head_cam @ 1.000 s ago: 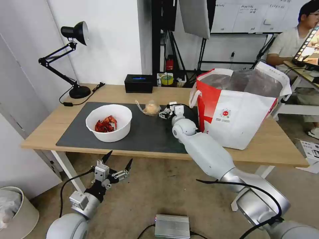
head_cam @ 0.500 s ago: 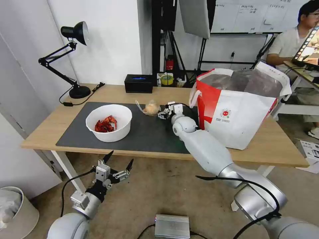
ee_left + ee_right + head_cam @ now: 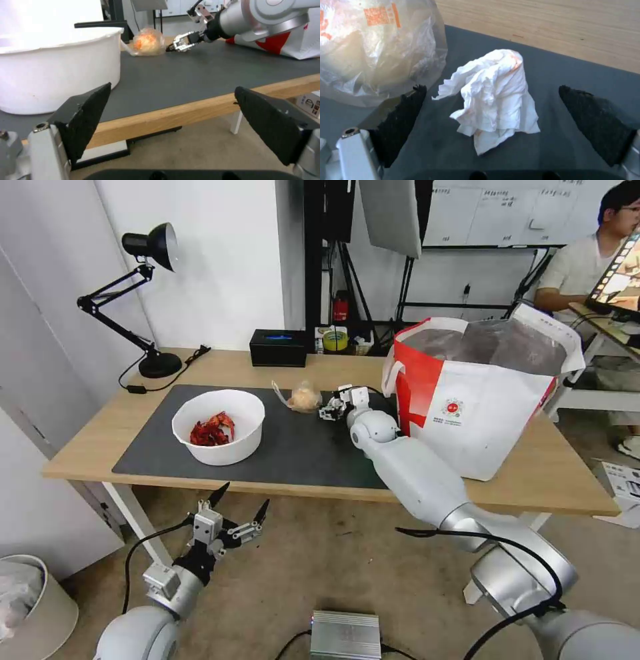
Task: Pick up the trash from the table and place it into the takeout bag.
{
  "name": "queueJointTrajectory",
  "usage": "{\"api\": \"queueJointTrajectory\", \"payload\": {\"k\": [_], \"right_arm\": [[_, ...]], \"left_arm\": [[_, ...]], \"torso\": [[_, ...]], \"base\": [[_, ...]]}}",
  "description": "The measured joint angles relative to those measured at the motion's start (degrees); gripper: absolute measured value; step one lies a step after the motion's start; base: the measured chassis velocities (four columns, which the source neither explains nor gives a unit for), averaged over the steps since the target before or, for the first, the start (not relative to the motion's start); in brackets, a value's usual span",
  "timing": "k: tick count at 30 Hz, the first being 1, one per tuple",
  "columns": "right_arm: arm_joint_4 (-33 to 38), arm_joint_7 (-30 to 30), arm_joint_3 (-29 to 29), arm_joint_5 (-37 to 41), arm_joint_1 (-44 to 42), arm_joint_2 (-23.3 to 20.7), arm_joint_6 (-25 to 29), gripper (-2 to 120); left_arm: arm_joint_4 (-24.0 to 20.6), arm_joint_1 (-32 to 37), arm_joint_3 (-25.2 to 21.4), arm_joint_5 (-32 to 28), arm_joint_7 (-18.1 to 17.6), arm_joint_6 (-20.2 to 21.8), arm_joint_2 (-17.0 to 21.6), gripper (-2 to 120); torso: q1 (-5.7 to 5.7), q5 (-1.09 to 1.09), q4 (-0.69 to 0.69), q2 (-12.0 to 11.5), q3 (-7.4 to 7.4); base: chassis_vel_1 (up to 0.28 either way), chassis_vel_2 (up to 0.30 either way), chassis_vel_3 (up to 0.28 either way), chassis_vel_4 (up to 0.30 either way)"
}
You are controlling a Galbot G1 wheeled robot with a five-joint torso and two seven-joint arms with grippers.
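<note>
Right end effector [image 3: 493,107] open, low over the dark grey mat [image 3: 293,447], fingers either side of the crumpled white tissue [image 3: 495,100], not touching it. Small knotted clear bag [image 3: 303,397] just beside the tissue. White bowl with red shells [image 3: 219,427] sits on the mat toward the left. Takeout bag [image 3: 480,393] stands on the desk [image 3: 553,473] at right, top open. Left end effector [image 3: 239,500] open, held level in front of the desk's front edge.
</note>
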Motion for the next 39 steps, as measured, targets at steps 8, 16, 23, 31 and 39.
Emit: {"api": "queueJointTrajectory", "payload": {"k": [8, 16, 23, 31, 39], "right_arm": [[-0.2, 0.1, 0.0, -0.4, 0.1, 0.0, -0.4, 100], [-0.1, 0.4, 0.5, -0.5, 0.1, -0.5, -0.5, 100], [0.3, 0.6, 0.9, -0.5, -0.3, -0.6, -0.6, 100], [0.9, 0.7, 1.2, -0.4, -0.6, -0.8, -0.9, 100], [-0.9, 0.3, 1.5, -0.4, 0.3, -1.0, -1.0, 100]], "left_arm": [[0.2, 0.0, 0.2, 0.0, 0.0, -0.1, -0.1, 100], [0.7, -0.3, 0.6, 0.0, 0.0, -1.0, -0.1, 100], [0.2, -0.4, 0.7, -0.1, 0.0, -1.0, 0.0, 100], [0.2, -0.8, 1.0, -0.6, 0.1, -0.9, 0.8, 100], [0.3, -1.0, 1.3, -1.1, 0.1, -0.8, 1.0, 100]], "torso": [[0.00, 0.00, 0.01, 0.0, 0.00], [0.00, 0.00, 0.00, 0.0, 0.00], [0.00, 0.00, 0.00, 0.0, 0.00], [0.00, 0.00, 0.00, 0.0, 0.00], [0.00, 0.00, 0.00, 0.0, 0.00]], "base": [[0.000, 0.000, 0.000, 0.000], [0.000, 0.000, 0.000, 0.000], [0.000, 0.000, 0.000, 0.000], [0.000, 0.000, 0.000, 0.000], [0.000, 0.000, 0.000, 0.000]]}}
